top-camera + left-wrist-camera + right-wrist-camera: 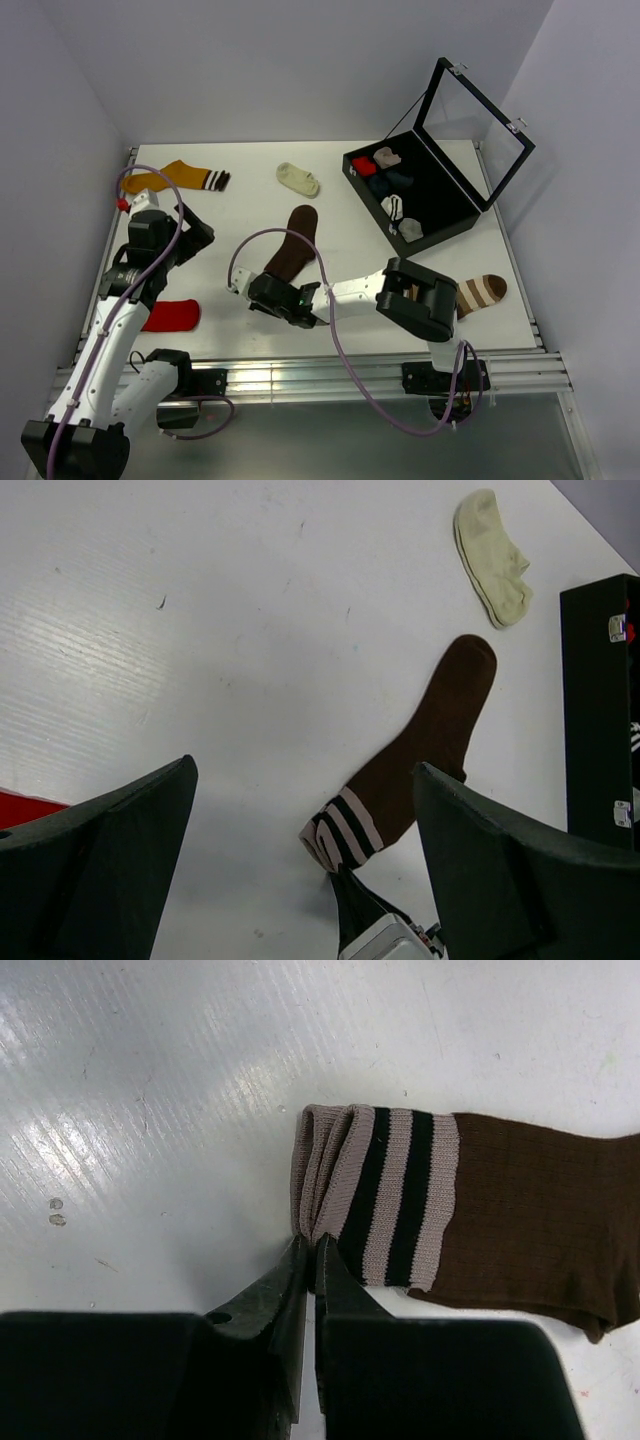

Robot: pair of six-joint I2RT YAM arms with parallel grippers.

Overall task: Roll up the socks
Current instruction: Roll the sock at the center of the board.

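Dark brown sock [293, 250] lies flat on the desk [240, 210], left of the open black case [455, 205]. Its long axis runs from the toe, the end nearer the case, back to the pale-striped cuff [380, 1195] on the robot's side. Right pincer [310, 1245], the nearer one, is pressed together on the cuff's bunched corner, so a roll would likely travel toe-ward, away from it. Left pincer [303, 770] hangs spread wide, farther left of the case. Inside the case sit several rolled socks [386, 156]: red, grey, navy and white.
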